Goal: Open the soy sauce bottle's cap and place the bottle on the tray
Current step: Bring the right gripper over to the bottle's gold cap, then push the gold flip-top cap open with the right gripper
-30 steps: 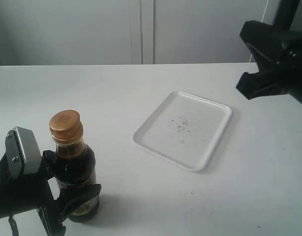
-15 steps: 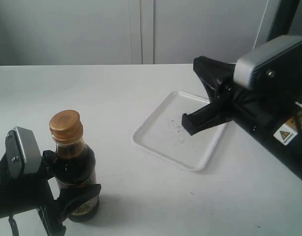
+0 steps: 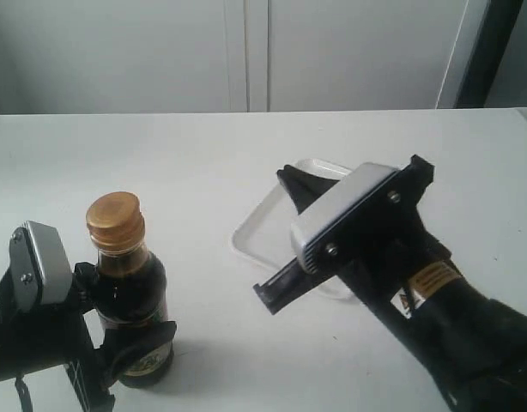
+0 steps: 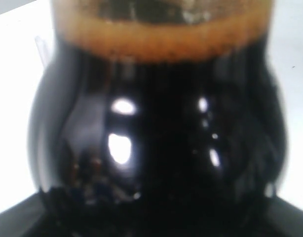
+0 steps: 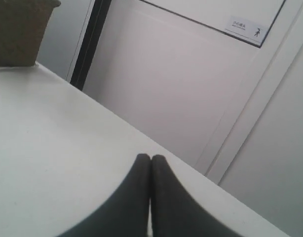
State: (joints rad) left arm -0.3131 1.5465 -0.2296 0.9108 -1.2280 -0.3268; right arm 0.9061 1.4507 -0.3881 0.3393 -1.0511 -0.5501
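Observation:
The soy sauce bottle (image 3: 130, 292) stands upright near the table's front left, its dark glass (image 4: 156, 123) filling the left wrist view. The golden cap (image 3: 115, 220) is down on its neck. My left gripper (image 3: 118, 316) is shut on the bottle's lower body, with one finger (image 3: 148, 339) in front of the label. The white tray (image 3: 249, 230) lies at mid-table, mostly covered by my right arm (image 3: 349, 215), which hangs above it and points toward the far side of the table without touching the bottle. My right gripper (image 5: 150, 159) is shut and holds nothing.
White cabinet doors (image 3: 246, 51) stand behind the table. In the right wrist view the white tabletop (image 5: 53, 148) ends at pale wall panels, and a brownish box (image 5: 20, 29) sits at the far corner.
My right arm has swung in from the right edge, leftward and lower, to hang over the tray. The bottle and left gripper have not moved.

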